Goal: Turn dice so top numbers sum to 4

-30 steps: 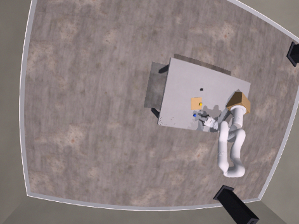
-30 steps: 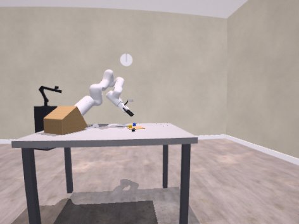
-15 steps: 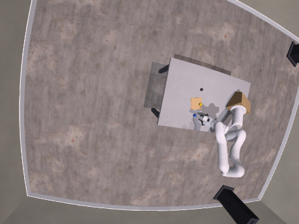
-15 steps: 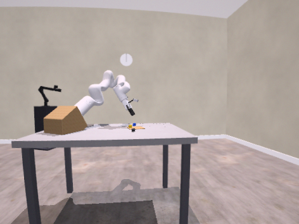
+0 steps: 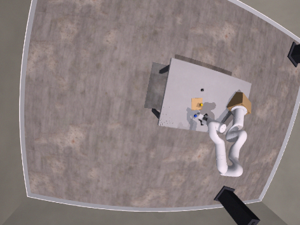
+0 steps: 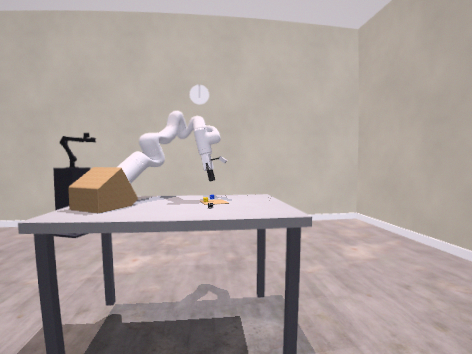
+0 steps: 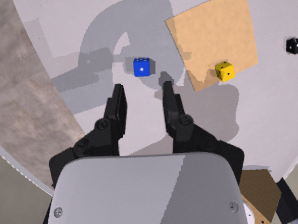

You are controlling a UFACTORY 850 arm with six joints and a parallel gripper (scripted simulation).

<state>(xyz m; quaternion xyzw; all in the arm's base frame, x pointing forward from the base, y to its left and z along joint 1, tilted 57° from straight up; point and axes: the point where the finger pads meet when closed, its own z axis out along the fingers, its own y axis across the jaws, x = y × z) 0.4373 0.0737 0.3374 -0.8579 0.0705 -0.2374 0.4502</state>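
An orange mat [image 7: 214, 38] lies on the white table, and it also shows in the overhead view [image 5: 197, 103]. A yellow die [image 7: 225, 71] sits on the mat near one edge. A blue die [image 7: 141, 67] lies on the bare table beside the mat, with a white dot on its top face. A black die [image 7: 292, 46] lies on the table off the mat's side opposite the blue die. My gripper [image 7: 143, 93] [image 6: 211, 176] hangs well above the table, over the blue die. Its fingers stand partly apart with nothing between them.
A tan wedge-shaped box [image 6: 101, 190] [image 5: 239, 102] covers the arm's base at the table's left end. The blue die lies close to the table's edge [image 5: 195, 116]. A black stand with a camera arm is behind the table.
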